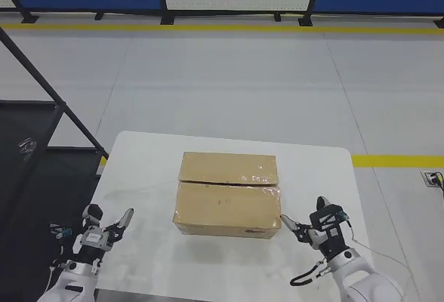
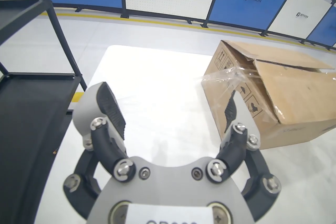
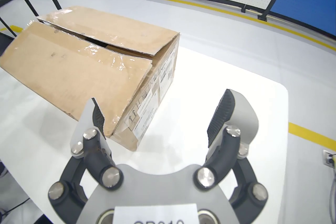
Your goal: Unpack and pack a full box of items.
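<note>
A brown cardboard box sits in the middle of the white table, its top flaps folded down with a narrow seam between them and torn clear tape on the ends. My left gripper hovers open near the table's front left, apart from the box. My right gripper is open at the front right, close to the box's end wall without touching it. In the wrist views both grippers hold nothing.
A black metal shelf rack stands just left of the table. A cable trails by the right arm near the table's front edge. Bare tabletop lies on both sides of the box and behind it.
</note>
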{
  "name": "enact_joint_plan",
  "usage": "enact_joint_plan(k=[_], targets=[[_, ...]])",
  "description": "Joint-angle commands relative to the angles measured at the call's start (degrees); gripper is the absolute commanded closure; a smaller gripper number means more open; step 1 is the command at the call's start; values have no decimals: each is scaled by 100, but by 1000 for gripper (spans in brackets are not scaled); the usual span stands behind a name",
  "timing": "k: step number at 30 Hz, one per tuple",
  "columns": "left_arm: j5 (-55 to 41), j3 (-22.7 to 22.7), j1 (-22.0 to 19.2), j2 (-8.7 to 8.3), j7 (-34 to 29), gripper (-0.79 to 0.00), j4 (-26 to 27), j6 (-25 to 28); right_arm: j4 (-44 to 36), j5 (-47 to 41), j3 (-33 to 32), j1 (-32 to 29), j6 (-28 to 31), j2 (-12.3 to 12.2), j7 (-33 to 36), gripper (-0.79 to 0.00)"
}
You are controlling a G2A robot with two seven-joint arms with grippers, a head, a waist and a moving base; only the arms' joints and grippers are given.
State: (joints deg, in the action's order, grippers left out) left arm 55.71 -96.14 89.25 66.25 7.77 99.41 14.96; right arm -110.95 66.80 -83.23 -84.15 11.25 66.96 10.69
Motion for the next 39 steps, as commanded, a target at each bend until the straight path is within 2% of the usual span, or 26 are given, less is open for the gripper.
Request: enact_joint_plan(k=[1, 7, 11, 18, 29, 39], targets=[[-287, -22, -59, 3, -83, -785, 69, 134, 60, -969, -136, 106, 612, -9, -51, -785], [-927, -134, -211, -1, -311, -785, 66, 491, 770, -2856, -314, 754, 1696, -38, 491, -785], [-1197, -171, -266, -5, -315, -785, 22, 821, 1503, -3905, -172, 1431, 1588, -45, 1460, -785], [-1261, -183, -206, 0, -205, -785, 33, 1030, 2452, -4634, 204, 2244, 1676, -21, 2122, -785], [-1660, -195, -181, 21, -304, -785, 15, 1010, 3257, -6237, 666, 2789, 2009, 5, 3358, -785], [-1717, -139, -146, 28, -464, -785, 109, 1084, 3658, -7841, 587, 2971, 2418, -49, 4290, -785]])
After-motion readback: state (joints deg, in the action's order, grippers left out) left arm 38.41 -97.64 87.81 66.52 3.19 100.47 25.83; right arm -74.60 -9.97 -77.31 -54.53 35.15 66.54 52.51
